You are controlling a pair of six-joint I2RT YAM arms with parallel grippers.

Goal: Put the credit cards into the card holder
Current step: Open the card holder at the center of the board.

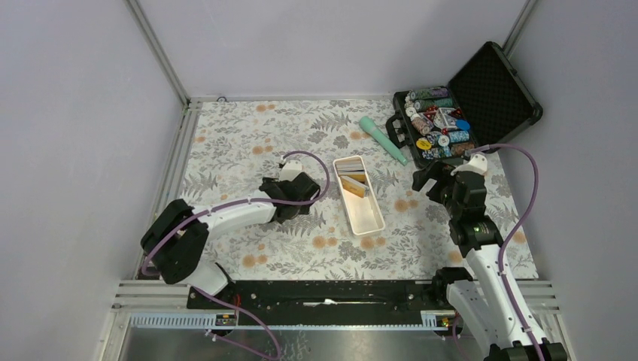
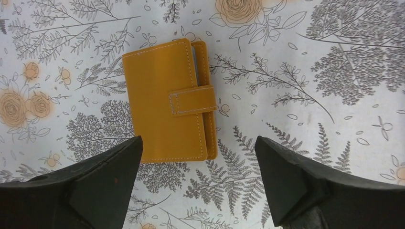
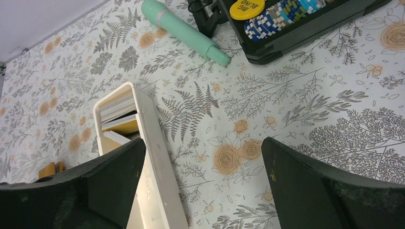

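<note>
Card holder [image 2: 167, 102] first, we judge: our left gripper [image 2: 198, 140] hangs wide open above it, snapped shut on the floral cloth [image 2: 310, 71], while our right gripper [image 3: 203, 143], equally open, hovers beside the white tray [image 3: 153, 143] holding the credit cards [image 3: 117, 107].

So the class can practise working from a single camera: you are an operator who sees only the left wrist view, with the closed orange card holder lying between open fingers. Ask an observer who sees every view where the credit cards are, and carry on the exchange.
Operator: I see only the card holder. Where are the credit cards?
Observer: The credit cards sit in the far end of a long white tray, to the right of the card holder.
Operator: Is the right gripper holding one?
Observer: No. The right gripper is open and holds nothing, at the tray's right side.
</note>
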